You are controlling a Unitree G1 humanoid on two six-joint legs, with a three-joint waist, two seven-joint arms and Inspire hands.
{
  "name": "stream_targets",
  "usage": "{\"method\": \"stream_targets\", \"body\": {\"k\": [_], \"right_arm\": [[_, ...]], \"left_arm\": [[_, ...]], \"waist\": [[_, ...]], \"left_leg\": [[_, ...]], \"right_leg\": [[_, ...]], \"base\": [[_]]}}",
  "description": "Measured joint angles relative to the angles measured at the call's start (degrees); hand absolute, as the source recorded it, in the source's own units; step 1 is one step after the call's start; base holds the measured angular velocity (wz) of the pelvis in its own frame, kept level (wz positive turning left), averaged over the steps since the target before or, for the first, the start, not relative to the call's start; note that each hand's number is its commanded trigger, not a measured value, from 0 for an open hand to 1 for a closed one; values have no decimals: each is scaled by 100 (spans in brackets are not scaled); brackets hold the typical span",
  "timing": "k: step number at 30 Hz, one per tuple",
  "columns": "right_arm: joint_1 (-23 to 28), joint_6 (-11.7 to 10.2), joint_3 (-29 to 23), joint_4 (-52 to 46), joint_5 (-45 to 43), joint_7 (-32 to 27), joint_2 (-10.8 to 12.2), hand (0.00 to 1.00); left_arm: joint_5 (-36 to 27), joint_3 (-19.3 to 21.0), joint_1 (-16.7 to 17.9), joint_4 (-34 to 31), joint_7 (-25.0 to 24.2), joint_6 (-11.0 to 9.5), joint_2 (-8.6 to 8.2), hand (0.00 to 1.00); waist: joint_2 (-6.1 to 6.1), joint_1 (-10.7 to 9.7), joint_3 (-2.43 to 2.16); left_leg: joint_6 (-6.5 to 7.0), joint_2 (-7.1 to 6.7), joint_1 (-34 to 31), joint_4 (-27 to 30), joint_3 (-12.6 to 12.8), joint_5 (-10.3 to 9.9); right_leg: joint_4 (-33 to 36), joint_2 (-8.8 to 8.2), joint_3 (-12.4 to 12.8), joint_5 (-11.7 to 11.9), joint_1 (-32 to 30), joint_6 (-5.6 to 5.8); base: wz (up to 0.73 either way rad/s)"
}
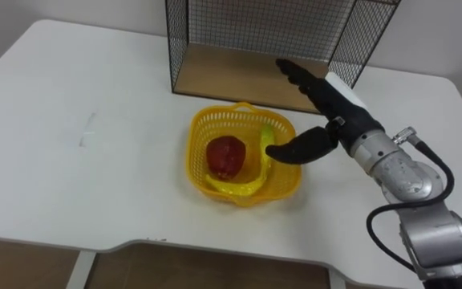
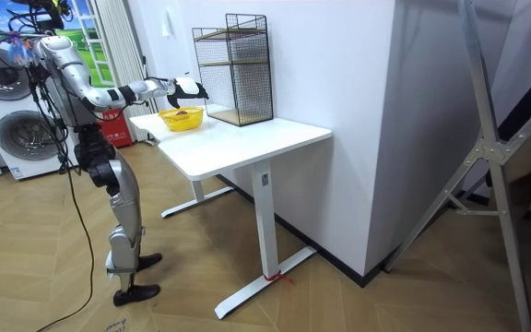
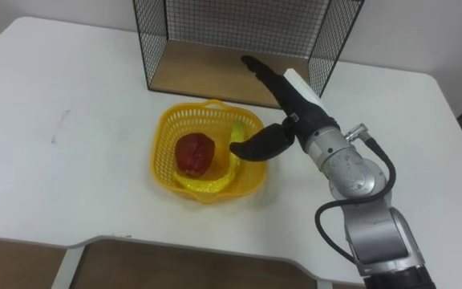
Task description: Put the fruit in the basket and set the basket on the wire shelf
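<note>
On the white table (image 1: 79, 96), a yellow plastic basket (image 1: 197, 152) sat a little right of centre, just near of the black wire shelf (image 1: 255, 24). Inside the basket lay a red fruit (image 1: 225, 156), round and dark, towards the left, and beside it on the right a pale yellow-green fruit (image 1: 263, 140) leaned up against the far-right wall. A yellow curved band lay across the near side of the basket; whether it was a handle or more fruit could not be told. The wire shelf stood at the far edge of the table, its open front facing the basket and its wooden floor (image 1: 231, 76) bare.

From the right, the right hand (image 1: 339, 108) reached in above the basket's far-right corner. It was spread wide: the fingers (image 1: 295, 72) lay straight and pointed far-left towards the shelf's mouth, while the thumb (image 1: 299, 148) stretched out left over the basket's right rim, close to the yellow-green fruit. It gripped nothing.

Seen from the room, the robot stood upright on the wood floor at the table's long front side on the room view's left, one arm held out over the basket, with a washing machine (image 2: 7, 120) behind it.
</note>
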Motion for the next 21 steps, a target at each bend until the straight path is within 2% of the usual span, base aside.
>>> {"method": "stream_targets", "body": {"k": [5,7,8,10,12,13,15,16,18,19,21], "right_arm": [[1,0,0,44,255,-80,-1,0],[7,-1,-9,44,475,-169,-2,0],[7,-1,-31,42,663,-232,-3,0],[53,-2,-110,40,1146,-349,-4,0],[208,-2,-279,39,1607,-588,-4,0],[239,-2,-348,36,1763,-659,-6,0],[401,-3,-599,7,2270,-981,-16,0],[462,-4,-660,2,2333,-1057,-16,0],[673,-5,-1000,2,2467,-1350,-16,0],[726,-3,-1081,2,2523,-1436,-16,0],[924,-2,-1334,-1,2772,-1762,-12,0]], "left_arm": [[-13,1,22,-1,53,-3,-15,0],[-37,5,69,-28,159,-3,-22,0],[-171,16,88,-37,254,-6,-20,0],[-460,157,172,29,407,-64,-27,0],[-1040,515,321,45,689,-111,-29,0],[-1211,618,359,74,773,-123,-30,0],[-1905,1183,450,367,1118,-161,-43,0],[-2127,1333,471,389,1213,-161,-45,0],[-3101,1819,606,367,1622,-171,-53,0],[-3290,1941,631,359,1723,-171,-56,0],[-3969,2462,735,100,2176,-137,-59,0]], "waist": [[27,10,9],[39,-24,-4],[65,-27,2],[77,-26,-20],[121,-58,-54],[133,-59,-51],[193,-37,-41],[213,-35,-63],[263,-56,-54],[281,-61,-46],[353,-119,-63]], "left_leg": [[1,-1,5,14,2,0],[4,-6,6,30,-22,-3],[4,-7,5,31,-27,-3],[4,-13,18,24,-44,-3],[4,-23,50,14,-101,-3],[4,-22,91,2,-96,-3],[8,-22,205,-49,-69,-12],[8,-22,224,-70,-65,-13],[11,-25,250,-73,-63,-16],[12,-27,256,-73,-63,-16],[13,-33,239,-60,-94,-16]], "right_leg": [[-1,0,-3,1,37,0],[5,-2,-15,1,57,0],[7,-1,-3,0,59,0],[5,-1,-3,0,73,0],[-1,-5,-58,0,112,0],[-1,-6,-63,0,129,0],[1,-12,-64,0,230,2],[4,-12,-57,0,235,2],[0,-17,-25,1,252,2],[-1,-18,-9,1,259,2],[0,-56,-33,0,261,4]], "base": [[1],[6],[3],[3],[11],[4],[-5],[-3],[0],[0],[5]]}}
